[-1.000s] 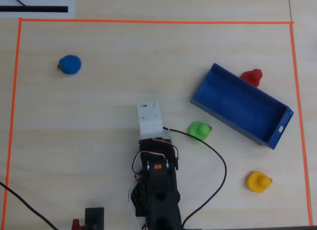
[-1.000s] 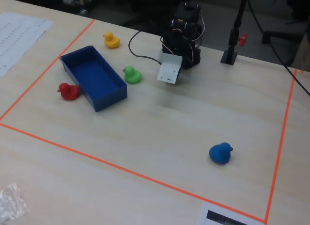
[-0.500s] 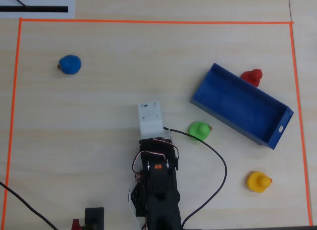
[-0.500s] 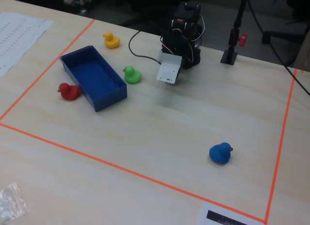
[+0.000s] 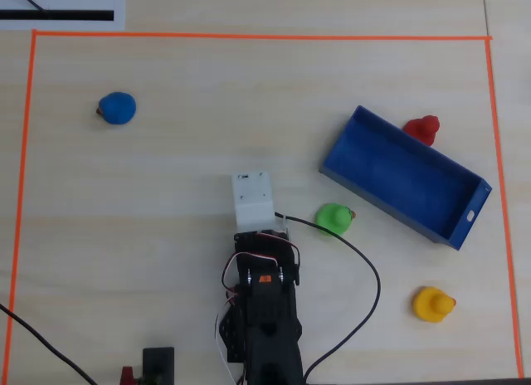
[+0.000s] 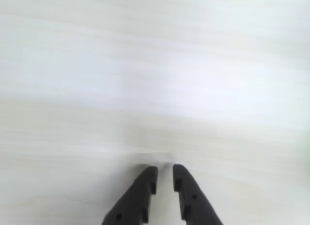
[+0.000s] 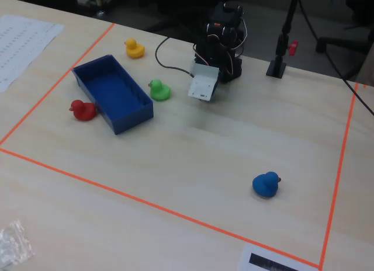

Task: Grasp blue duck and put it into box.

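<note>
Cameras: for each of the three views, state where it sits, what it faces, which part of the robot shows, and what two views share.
Overhead view: above the table, looking straight down; arm enters from the bottom edge.
Wrist view: on the arm, facing bare tabletop; only the tool shows, nearly closed.
Fixed view: across the table, facing the arm's front.
Shared: overhead and fixed views both show the blue duck and the box.

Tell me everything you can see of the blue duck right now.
The blue duck is a small, rounded, glossy-looking toy with a tiny orange beak. It sits upright on the pale wooden table, inside the orange tape border, in the overhead view's upper left. Nothing touches it: it stands alone, far from the box and the other ducks. The end effector is nowhere near it, its jaws almost closed over bare table in the wrist view.
</note>
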Robot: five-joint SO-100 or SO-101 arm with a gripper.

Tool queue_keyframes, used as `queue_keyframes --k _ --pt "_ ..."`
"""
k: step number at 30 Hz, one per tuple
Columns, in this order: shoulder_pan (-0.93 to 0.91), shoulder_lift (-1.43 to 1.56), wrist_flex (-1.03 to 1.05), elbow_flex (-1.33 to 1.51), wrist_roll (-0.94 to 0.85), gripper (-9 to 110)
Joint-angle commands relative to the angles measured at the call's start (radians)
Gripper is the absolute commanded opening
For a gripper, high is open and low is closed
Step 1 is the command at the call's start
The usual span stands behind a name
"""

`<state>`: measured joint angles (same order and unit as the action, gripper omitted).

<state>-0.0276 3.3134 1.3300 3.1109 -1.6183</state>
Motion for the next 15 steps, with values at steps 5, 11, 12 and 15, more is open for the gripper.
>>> queue_keyframes --k 5,11,12,15 --pt "0.025 -0.129 -0.094 -0.232 -0.035 0" --pt "0.181 -0.646 -0.198 -0.710 0.012 0" --pt "0.202 -0.741 -0.193 -0.799 0.018 0" --pt "0.253 -0.997 -0.166 -1.048 0.020 0"
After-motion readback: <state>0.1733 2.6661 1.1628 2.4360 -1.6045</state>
